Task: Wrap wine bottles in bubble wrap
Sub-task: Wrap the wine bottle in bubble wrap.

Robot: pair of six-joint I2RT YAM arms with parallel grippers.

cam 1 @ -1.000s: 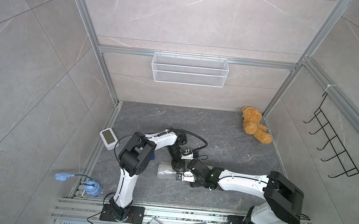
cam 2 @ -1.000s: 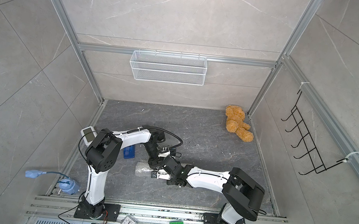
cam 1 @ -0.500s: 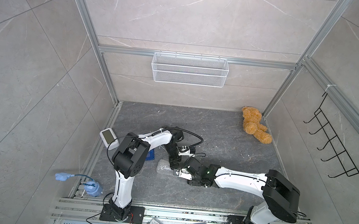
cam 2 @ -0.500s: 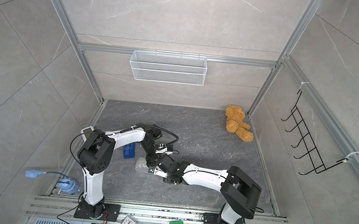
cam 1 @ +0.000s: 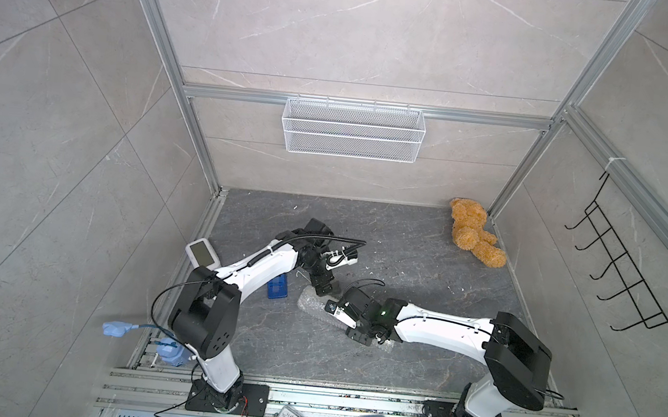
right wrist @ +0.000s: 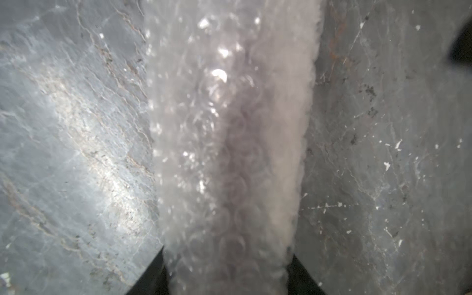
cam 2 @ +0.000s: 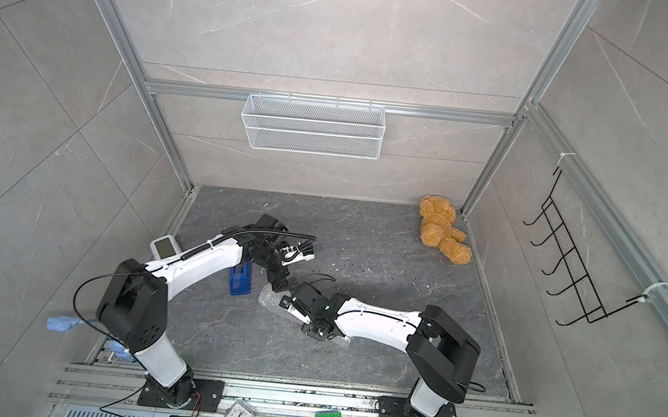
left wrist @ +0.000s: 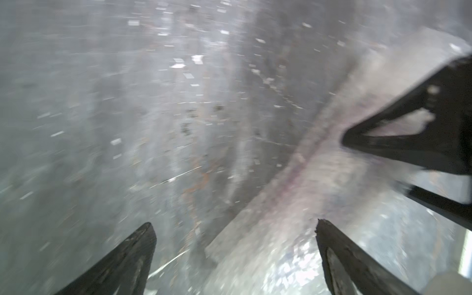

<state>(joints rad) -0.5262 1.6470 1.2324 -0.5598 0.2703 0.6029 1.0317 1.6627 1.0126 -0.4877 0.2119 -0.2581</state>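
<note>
left pincer (left wrist: 234,223) wide open, holding nothing, right pincer (right wrist: 226,251) clamped on rolled bubble wrap (right wrist: 229,127)

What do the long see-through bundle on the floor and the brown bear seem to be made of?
The long see-through bundle looks like clear glossy plastic bubble wrap: round bubbles and glints show. The brown bear is probably matte plush: fuzzy, curly surface.

Rolled bubble wrap (cam 1: 309,304) lay on the surface (cam 1: 422,268), one end beneath the left fingers (cam 1: 323,290), the right fingers (cam 1: 357,336) straddling it.
</note>
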